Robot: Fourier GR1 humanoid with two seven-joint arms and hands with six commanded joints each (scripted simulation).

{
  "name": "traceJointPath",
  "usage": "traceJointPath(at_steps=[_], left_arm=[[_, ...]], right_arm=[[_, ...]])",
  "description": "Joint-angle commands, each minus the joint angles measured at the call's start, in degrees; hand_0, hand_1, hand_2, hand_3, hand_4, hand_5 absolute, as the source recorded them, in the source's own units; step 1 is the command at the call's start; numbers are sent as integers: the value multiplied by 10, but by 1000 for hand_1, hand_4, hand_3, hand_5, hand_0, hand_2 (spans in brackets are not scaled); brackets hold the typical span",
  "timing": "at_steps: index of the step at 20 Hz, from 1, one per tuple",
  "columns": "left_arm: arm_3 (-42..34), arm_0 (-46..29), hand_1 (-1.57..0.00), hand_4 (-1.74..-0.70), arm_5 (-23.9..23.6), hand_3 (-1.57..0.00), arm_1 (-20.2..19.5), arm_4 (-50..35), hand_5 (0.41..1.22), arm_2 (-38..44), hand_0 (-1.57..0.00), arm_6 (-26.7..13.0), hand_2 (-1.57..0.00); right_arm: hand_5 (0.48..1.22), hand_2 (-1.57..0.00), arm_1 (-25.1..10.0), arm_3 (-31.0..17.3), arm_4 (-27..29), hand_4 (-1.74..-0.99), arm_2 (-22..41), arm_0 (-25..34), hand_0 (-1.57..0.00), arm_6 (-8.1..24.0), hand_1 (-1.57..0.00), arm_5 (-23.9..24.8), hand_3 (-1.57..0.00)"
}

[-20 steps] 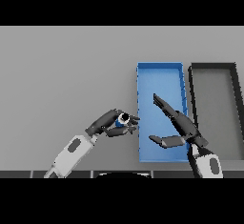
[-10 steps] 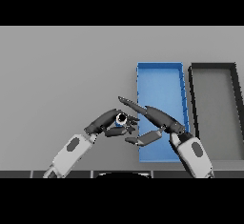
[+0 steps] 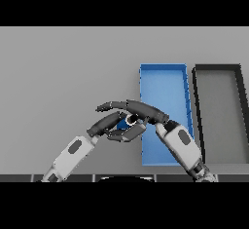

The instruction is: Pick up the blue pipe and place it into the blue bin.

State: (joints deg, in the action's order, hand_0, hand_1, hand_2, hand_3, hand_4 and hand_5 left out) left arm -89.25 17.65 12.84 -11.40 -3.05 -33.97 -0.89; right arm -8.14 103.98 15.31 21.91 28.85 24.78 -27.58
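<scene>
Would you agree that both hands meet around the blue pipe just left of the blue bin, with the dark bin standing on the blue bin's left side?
Not quite: the dark bin stands on the right side of the blue bin, as the head view shows. The rest holds: the left hand and right hand meet around the blue pipe just left of the blue bin.

Both hands point(image 3: 131, 121) around blue pipe point(image 3: 122, 124)

A dark bin point(image 3: 219, 113) sits on the grey table point(image 3: 63, 67), near its right edge.
</scene>
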Motion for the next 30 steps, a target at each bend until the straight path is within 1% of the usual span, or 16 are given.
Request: traceJointPath(at_steps=[1,2,3,5,6,7,9,10,12,15,16,18,21,25,26,30], left_arm=[[-3,4,-878,-1552,9,-824,-12,7,1221,-5,-991,-20,-850],[-7,-1,-706,-1480,11,-659,-14,11,1221,-6,-818,-33,-680],[-3,-3,-706,-1533,8,-583,-6,16,1221,0,-776,-7,-686],[-8,-12,-1017,-1607,-2,-939,6,13,1221,8,-1063,17,-969],[-2,-13,-1128,-1634,-3,-1065,14,6,1221,10,-1164,30,-1051],[-8,-21,-1217,-1655,-5,-1166,18,-9,1221,16,-1246,33,-1115],[-5,-20,-1344,-1686,1,-1312,27,-28,1221,25,-1363,49,-1254],[-2,-21,-1390,-1697,3,-1364,28,-31,1221,27,-1404,53,-1310],[-12,-22,-1455,-1713,10,-1438,19,-38,1221,30,-1464,32,-1372],[-13,-22,-1512,-1727,5,-1503,23,-43,1221,31,-1516,26,-1388],[-14,-21,-1354,-1648,4,-1333,17,-34,1221,30,-1435,37,-1221],[-12,-14,-866,-1415,13,-853,-2,-1,1221,16,-925,60,-781],[-16,-5,-443,-1143,36,-436,-20,37,1187,9,-473,66,-399],[-1,-6,-181,-968,28,-178,-20,62,849,7,-193,48,-163],[0,-3,-145,-942,28,-142,-21,59,785,11,-154,36,-130],[8,-2,-59,-887,22,-58,-20,62,638,14,-63,25,-53]], right_arm=[[508,-531,3,-8,2,-1362,2,11,-527,7,-534,-6,-440],[522,-739,6,-14,0,-1430,7,12,-718,1,-699,-12,-635],[550,-905,10,-11,9,-1486,10,11,-888,0,-873,-15,-768],[666,-1145,13,-19,39,-1562,13,0,-1134,9,-1124,-26,-957],[728,-1230,15,-15,56,-1526,12,1,-1221,23,-1214,-21,-1080],[826,-1298,27,-23,58,-1495,15,-5,-1291,15,-1285,-21,-1178],[968,-1396,30,-26,49,-1452,11,-2,-1392,-10,-1388,-18,-1320],[1019,-1431,28,-23,17,-1441,21,-3,-1428,-33,-1425,-23,-1370],[1092,-1482,18,-24,-8,-1457,26,-2,-1479,-63,-1477,-26,-1442],[1155,-1525,24,-25,0,-1475,25,1,-1524,-59,-1523,-20,-1505],[1168,-1534,26,-22,7,-1480,22,-6,-1533,-62,-1533,-16,-1518],[1187,-1548,31,-15,17,-1487,18,-11,-1547,-47,-1546,-13,-1537],[1204,-1559,34,-10,13,-1491,11,-8,-1559,-37,-1558,-23,-1554],[1214,-1566,48,-10,2,-1495,4,-20,-1566,-66,-1566,-40,-1564],[1215,-1567,57,-11,-4,-1496,9,-16,-1567,-59,-1567,-39,-1565],[1219,-1569,61,-4,-20,-1493,6,-21,-1569,-55,-1569,-46,-1569]])
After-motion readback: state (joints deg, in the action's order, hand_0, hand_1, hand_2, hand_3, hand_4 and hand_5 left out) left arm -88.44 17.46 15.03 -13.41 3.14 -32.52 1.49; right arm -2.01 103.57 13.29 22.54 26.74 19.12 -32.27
